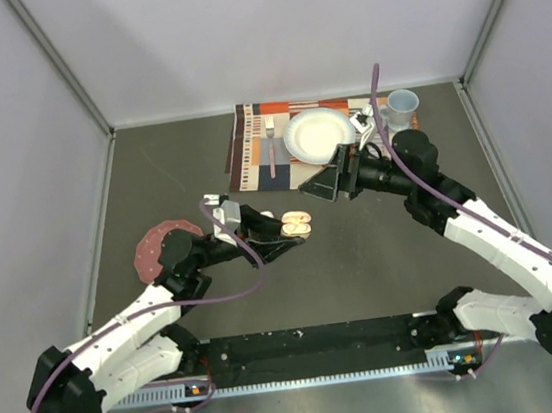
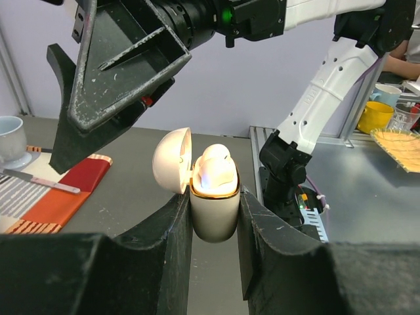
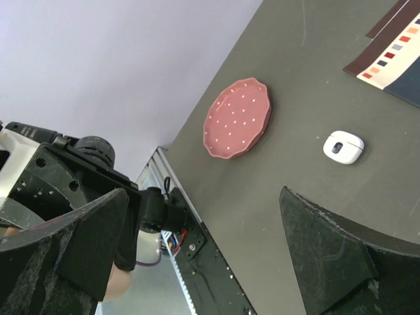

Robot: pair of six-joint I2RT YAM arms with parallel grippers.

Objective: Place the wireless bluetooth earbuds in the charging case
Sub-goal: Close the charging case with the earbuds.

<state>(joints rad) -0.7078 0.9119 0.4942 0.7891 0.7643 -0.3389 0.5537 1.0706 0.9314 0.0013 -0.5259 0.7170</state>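
Observation:
The white charging case (image 2: pixel 214 213) stands upright between my left gripper's (image 2: pixel 213 197) fingers, which are shut on its body. Its lid (image 2: pixel 172 160) hangs open to the left, and a white rounded earbud (image 2: pixel 216 169) sits in its gold-rimmed mouth, lit from inside. From above, the case (image 1: pixel 297 224) is held off the table at mid-table by the left gripper (image 1: pixel 284 232). My right gripper (image 1: pixel 326 182) hovers open just behind and to the right of it, nothing between its jaws. Its dark fingers (image 2: pixel 111 72) loom over the case in the left wrist view.
A pink dotted plate (image 3: pixel 237 118) lies at the left. A small white closed case-like object (image 3: pixel 343 147) lies beside it. At the back a striped placemat (image 1: pixel 249 149) carries a fork (image 1: pixel 271 149) and a white plate (image 1: pixel 319 134). A cup (image 1: pixel 403 104) stands further right.

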